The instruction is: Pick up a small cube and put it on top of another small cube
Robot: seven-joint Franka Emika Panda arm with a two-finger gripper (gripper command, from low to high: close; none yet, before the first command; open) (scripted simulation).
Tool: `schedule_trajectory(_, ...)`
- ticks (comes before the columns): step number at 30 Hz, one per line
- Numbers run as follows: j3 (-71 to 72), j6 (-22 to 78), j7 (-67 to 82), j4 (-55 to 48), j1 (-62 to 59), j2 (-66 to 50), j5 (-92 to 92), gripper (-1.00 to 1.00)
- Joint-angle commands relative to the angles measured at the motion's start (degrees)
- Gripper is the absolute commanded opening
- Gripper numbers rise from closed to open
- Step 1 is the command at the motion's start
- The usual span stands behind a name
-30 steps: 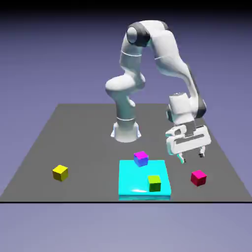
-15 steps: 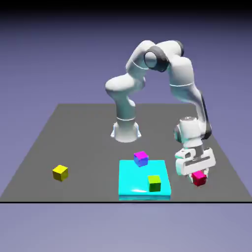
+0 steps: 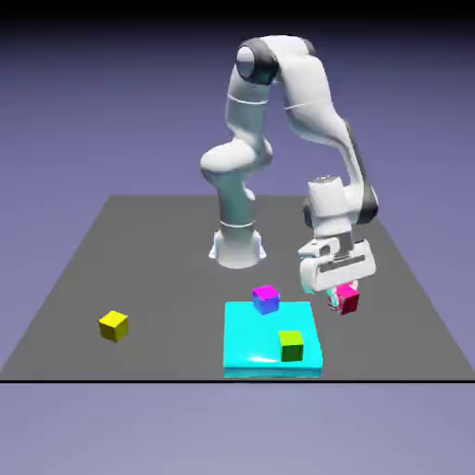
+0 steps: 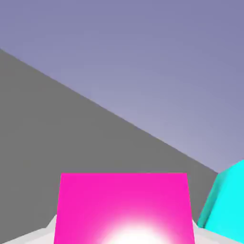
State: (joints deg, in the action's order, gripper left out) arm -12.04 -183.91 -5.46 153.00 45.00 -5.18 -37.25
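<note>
In the hand view, the bottom edge crops the pink cube (image 4: 124,205); the fingertips are hidden behind it.

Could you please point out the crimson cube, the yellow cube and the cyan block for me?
Crimson cube (image 3: 347,300): exterior view, on its front side, below the tool (image 3: 340,295).
Yellow cube (image 3: 113,320): exterior view, on its upper part.
Cyan block (image 3: 250,339): exterior view, on its bare top.

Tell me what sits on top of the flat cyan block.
A small green cube stands on the flat cyan block, near one corner. Whatever part of the block's top lies directly beneath that cube is covered.
</note>
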Motion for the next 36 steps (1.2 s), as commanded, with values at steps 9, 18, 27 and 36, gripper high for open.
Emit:
schedule_trajectory(9,-11.3,10.8,16.2,11.1,-5.9,18.7,10.3,-1.0)
schedule_trajectory(18,-21.6,20.6,30.9,21.1,-11.4,35.6,19.7,-1.0)
schedule_trajectory(27,-37.4,13.6,31.4,20.2,5.2,32.8,20.3,-1.0)
schedule_trajectory(36,-55.3,5.8,31.9,19.3,23.9,29.6,20.9,-1.0)
